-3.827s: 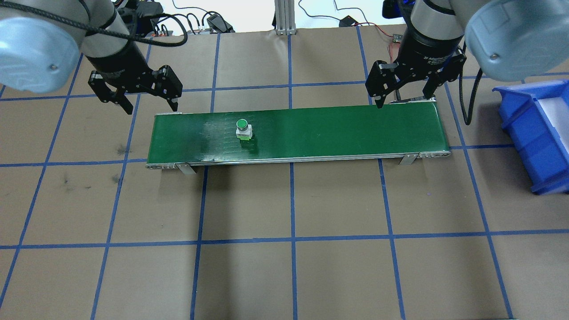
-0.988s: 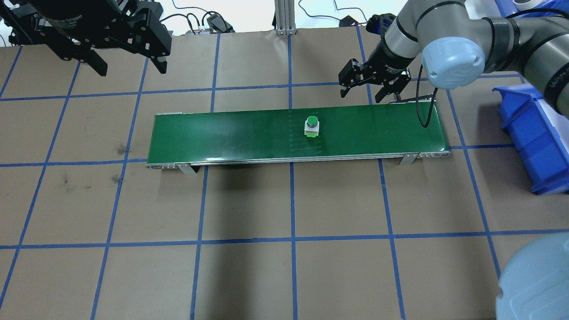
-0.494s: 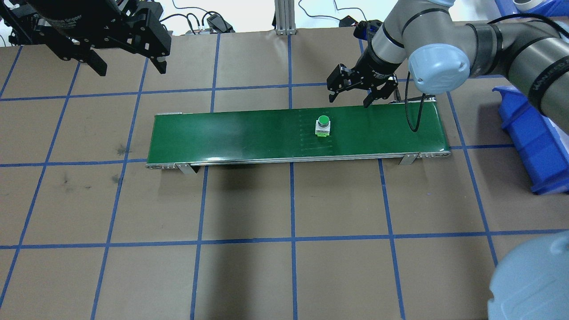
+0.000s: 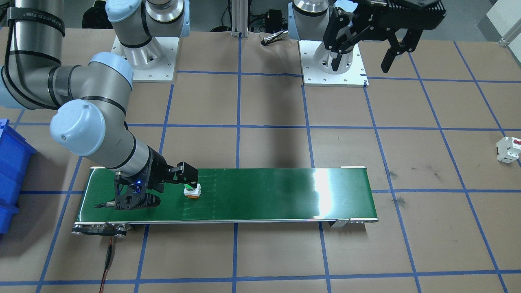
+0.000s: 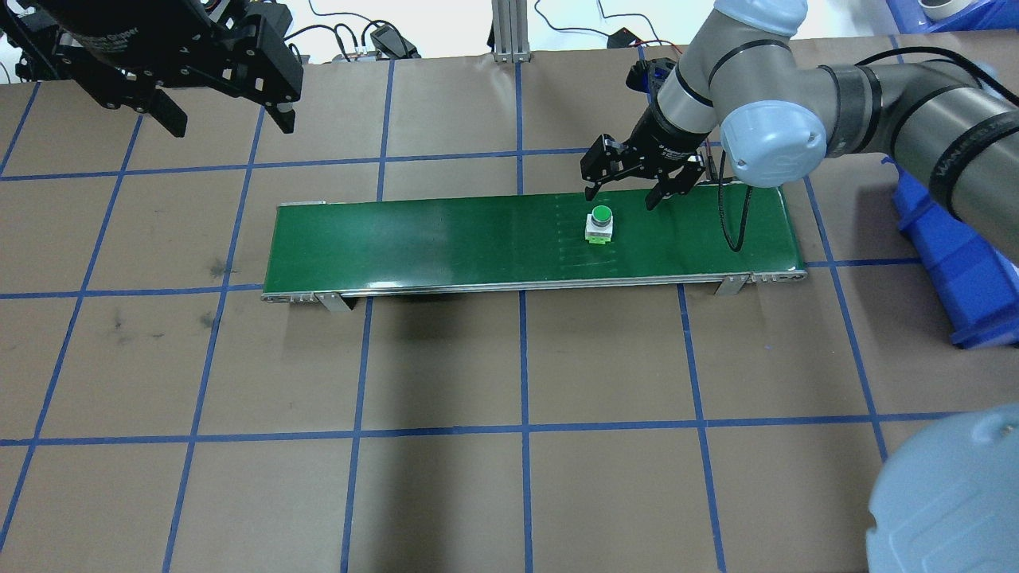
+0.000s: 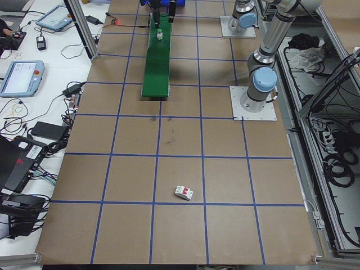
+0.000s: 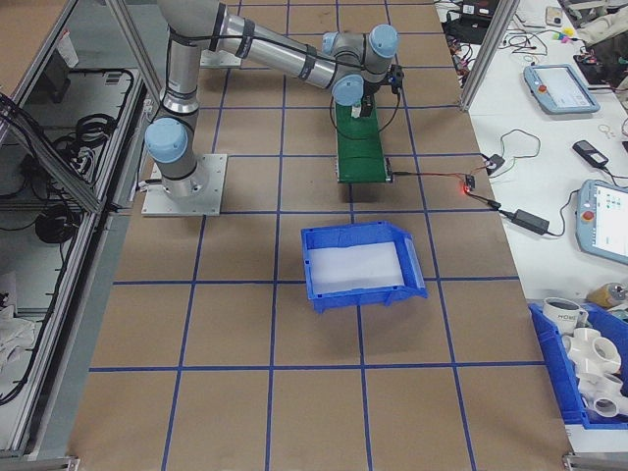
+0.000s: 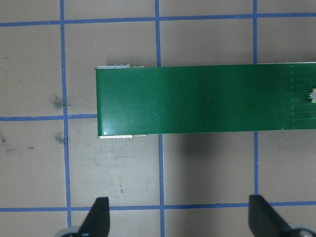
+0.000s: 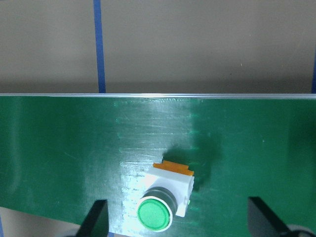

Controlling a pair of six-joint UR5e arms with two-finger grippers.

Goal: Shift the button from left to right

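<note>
- front-facing view: the button [image 4: 192,190] stands upright on the green belt [image 4: 264,195], toward its end near the blue bin [image 4: 10,179]. the right gripper [image 4: 163,188] hangs low over the belt with its fingers spread and nothing between them; the button sits just beside the tip of one finger [image 4: 185,171]. the left gripper [image 4: 366,49] is raised high, spread wide, holding nothing. a white block [image 4: 508,149] lies well apart on the paper.
- overhead view: the button [image 5: 599,224] sits just short of the right gripper [image 5: 621,195], nearer one finger [image 5: 591,187] than the other.
- right wrist view: the button [image 9: 165,200] lies between the two fingertips [image 9: 96,217], closer to that one, touching neither.
- left wrist view: the belt [image 8: 197,98] and table below, with the button's edge at the right.
</note>
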